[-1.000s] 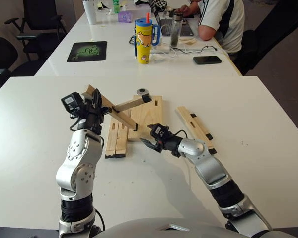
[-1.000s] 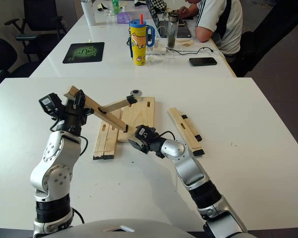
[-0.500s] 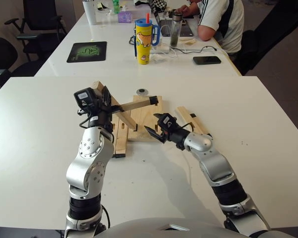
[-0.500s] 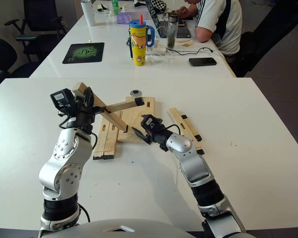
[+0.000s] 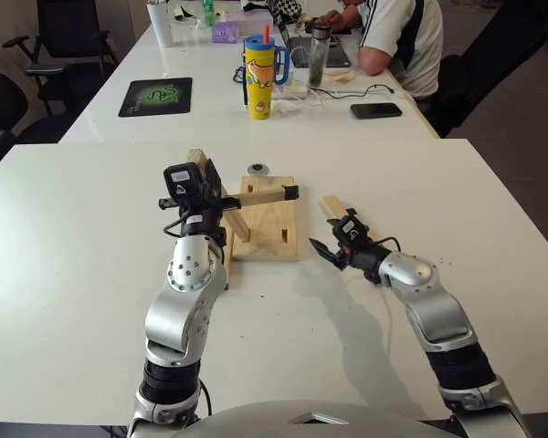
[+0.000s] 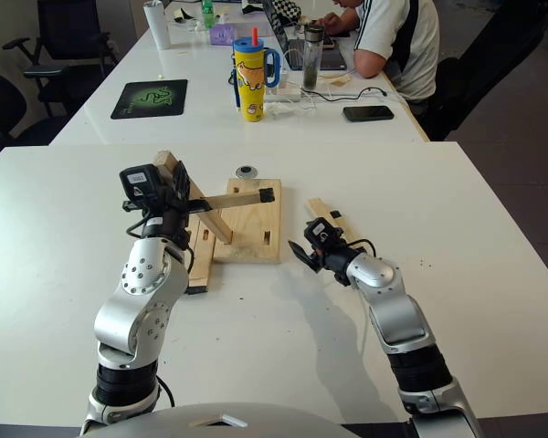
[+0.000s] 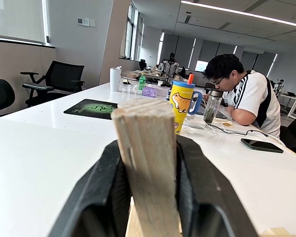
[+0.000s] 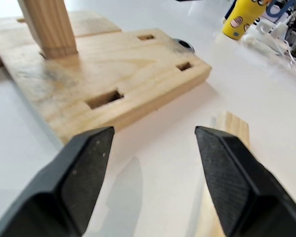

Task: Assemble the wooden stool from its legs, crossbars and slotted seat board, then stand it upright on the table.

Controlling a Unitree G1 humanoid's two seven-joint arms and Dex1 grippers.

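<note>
The slotted seat board (image 5: 267, 234) lies flat mid-table. A wooden leg (image 6: 197, 205) stands tilted with its foot on the board, a crossbar (image 5: 260, 197) jutting from it to the right. My left gripper (image 5: 204, 185) is shut on that leg's upper end; the left wrist view has the leg (image 7: 149, 163) clamped between the fingers (image 7: 104, 192). My right gripper (image 5: 323, 249) hovers open, low over the table right of the board, fingers (image 8: 86, 168) about half spread. Another leg piece (image 6: 321, 211) lies by it, partly under the right arm. More wooden pieces (image 6: 200, 266) lie left of the board.
A small round grey object (image 5: 257, 169) sits just behind the board. The far table carries a yellow cup (image 5: 260, 66), a dark mat (image 5: 155, 95), a phone (image 5: 376, 110) and a seated person's things. White tabletop stretches to both sides and in front.
My left gripper has carried the leg and crossbar to the right and stood them steeper on the seat board. My right gripper has drawn away from the board, to the right, beside the loose leg piece.
</note>
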